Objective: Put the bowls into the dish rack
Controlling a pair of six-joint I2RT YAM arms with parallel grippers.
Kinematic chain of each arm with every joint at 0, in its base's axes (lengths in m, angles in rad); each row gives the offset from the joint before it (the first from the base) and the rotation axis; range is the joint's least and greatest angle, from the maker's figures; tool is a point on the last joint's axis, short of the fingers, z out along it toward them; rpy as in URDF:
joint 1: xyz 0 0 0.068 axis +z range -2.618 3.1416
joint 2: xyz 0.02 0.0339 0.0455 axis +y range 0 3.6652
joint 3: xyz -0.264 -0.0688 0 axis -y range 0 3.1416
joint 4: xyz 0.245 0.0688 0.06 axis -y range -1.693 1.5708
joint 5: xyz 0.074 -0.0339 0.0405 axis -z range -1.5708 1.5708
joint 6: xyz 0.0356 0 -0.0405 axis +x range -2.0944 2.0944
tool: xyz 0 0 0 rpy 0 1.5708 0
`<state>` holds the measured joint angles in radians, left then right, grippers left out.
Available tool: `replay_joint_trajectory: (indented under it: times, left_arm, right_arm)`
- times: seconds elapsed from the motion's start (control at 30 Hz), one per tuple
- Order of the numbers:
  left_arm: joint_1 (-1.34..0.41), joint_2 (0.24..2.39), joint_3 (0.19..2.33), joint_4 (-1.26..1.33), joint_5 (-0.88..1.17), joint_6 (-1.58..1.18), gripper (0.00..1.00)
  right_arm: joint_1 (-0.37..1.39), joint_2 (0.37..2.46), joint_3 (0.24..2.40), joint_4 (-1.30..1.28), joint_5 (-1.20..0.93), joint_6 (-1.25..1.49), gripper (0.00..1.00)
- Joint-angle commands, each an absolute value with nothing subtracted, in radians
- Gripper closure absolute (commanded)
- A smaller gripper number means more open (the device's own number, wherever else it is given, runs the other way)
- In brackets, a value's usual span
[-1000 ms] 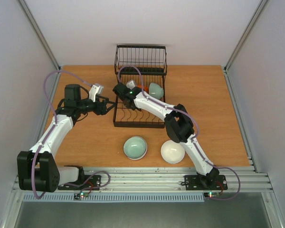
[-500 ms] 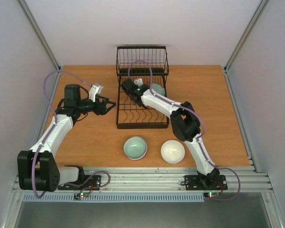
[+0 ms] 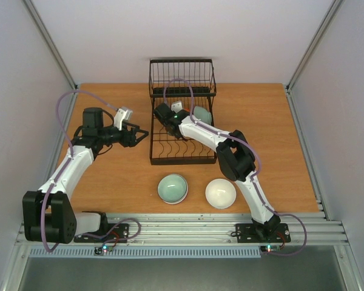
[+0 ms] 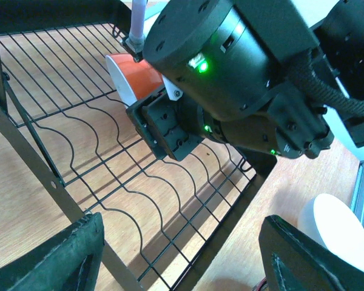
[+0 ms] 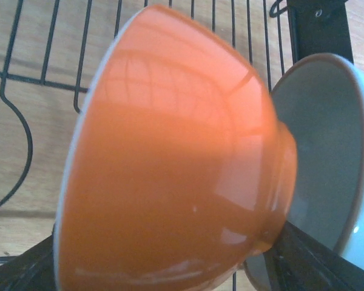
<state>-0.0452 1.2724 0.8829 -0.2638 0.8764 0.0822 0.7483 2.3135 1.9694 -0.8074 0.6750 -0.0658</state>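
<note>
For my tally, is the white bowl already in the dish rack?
No, the white bowl sits on the table, outside the dish rack.

Probably a lab test cell — white panels (image 3: 170, 30), aluminium rail (image 3: 188, 225)

Orange-brown wood table (image 3: 109, 182), smooth, matte, spans width between side walls. Plain pale back wall (image 3: 182, 30); pale left wall (image 3: 18, 91) and right wall (image 3: 346, 91) close in sides. Grey metal posts (image 3: 51, 45) run up at back corners. Ribbed aluminium rails (image 3: 188, 221) line near table edge; grey ledge (image 3: 182, 273) below. Light soft, even; shadows faint.
</note>
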Motion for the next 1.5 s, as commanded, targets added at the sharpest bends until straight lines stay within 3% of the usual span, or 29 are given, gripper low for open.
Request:
replay_joint_trajectory:
  times: [0.0,0.63,0.87,1.0,1.2,1.47]
  left_arm:
    - [-0.041,1.283,0.878,-0.217,0.9,0.089,0.3]
    - [-0.041,1.291,0.881,-0.221,0.903,0.089,0.3]
    - [-0.041,1.289,0.881,-0.223,0.902,0.089,0.3]
    - [-0.041,1.288,0.884,-0.224,0.9,0.09,0.3]
    - [-0.041,1.3,0.889,-0.231,0.908,0.092,0.31]
    - [-0.041,1.295,0.896,-0.243,0.905,0.094,0.32]
  right_arm:
    - [0.749,2.28,1.929,-0.87,0.806,-0.071,0.24]
    - [0.784,2.12,1.818,-0.73,0.852,-0.16,0.19]
    - [0.804,2.005,1.732,-0.667,0.761,-0.205,0.19]
    - [0.823,1.894,1.67,-0.714,0.62,-0.198,0.23]
    - [0.857,1.692,1.537,-0.826,0.413,-0.128,0.4]
    - [0.974,1.543,1.376,-0.968,0.255,-0.077,0.48]
